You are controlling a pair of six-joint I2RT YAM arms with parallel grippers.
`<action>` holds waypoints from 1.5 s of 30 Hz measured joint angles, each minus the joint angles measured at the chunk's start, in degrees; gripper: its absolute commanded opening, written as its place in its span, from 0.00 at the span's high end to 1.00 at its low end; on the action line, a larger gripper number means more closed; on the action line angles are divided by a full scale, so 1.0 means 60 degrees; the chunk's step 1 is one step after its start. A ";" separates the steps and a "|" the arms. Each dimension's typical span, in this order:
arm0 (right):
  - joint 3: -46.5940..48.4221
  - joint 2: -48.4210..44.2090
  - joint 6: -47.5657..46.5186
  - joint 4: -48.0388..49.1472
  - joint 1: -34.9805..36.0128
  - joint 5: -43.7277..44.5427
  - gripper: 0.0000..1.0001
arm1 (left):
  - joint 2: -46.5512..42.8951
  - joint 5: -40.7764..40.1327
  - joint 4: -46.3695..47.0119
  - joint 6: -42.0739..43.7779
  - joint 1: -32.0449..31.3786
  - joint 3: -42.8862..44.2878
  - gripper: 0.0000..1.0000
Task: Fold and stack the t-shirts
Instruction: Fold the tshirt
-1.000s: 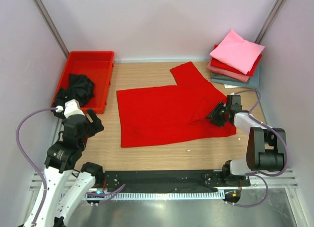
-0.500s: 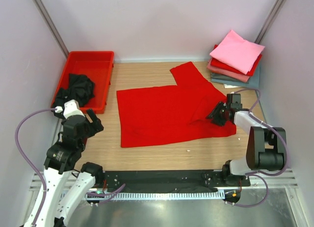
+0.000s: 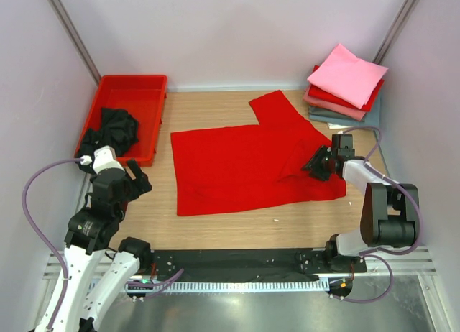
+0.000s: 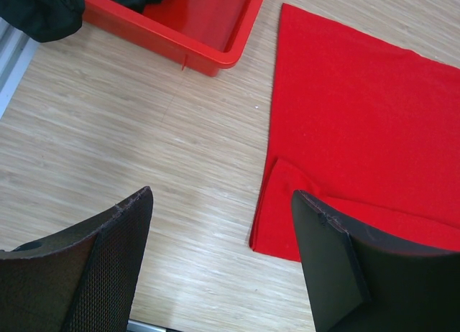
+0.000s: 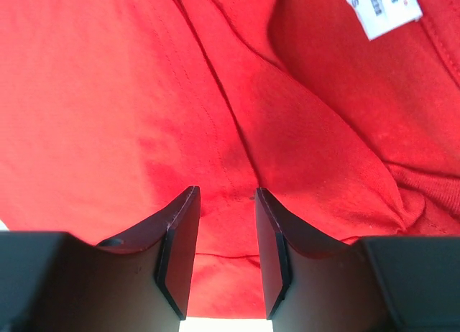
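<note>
Top external | tray (image 3: 146,105): black t-shirt (image 3: 115,129) | left tool (image 4: 223,253) wide | right tool (image 5: 224,246) narrow, astride red t-shirt (image 3: 237,163)

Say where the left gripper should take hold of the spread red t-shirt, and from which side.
Grip the red t-shirt at its near left corner, coming in low from the table on its left. The shirt lies flat here, so only an edge can likely be pinched; at that corner the hem is doubled over, and it lies closest to the open left gripper.
</note>
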 measured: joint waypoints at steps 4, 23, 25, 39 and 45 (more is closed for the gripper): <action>0.0091 0.0058 -0.0004 0.0036 0.0018 -0.0022 0.58 | 0.0004 0.0004 0.0000 0.0000 0.0000 0.0000 0.21; 0.0109 0.0663 -0.0015 0.0364 0.0044 -0.0062 0.59 | 0.0004 0.0004 0.0000 0.0000 0.0051 0.0000 0.21; 0.0109 0.0605 -0.0040 0.0299 0.0044 -0.0058 0.59 | 0.0007 0.0004 0.0000 0.0004 0.0058 0.0000 0.21; 0.0029 0.0379 -0.0124 0.0229 0.0160 -0.0066 0.59 | 0.0029 0.0011 0.0004 0.0015 0.0189 0.0000 0.21; -0.0055 0.0459 -0.0157 0.0324 0.0219 -0.0069 0.71 | 0.0029 0.0011 0.0004 0.0015 0.0189 0.0000 0.21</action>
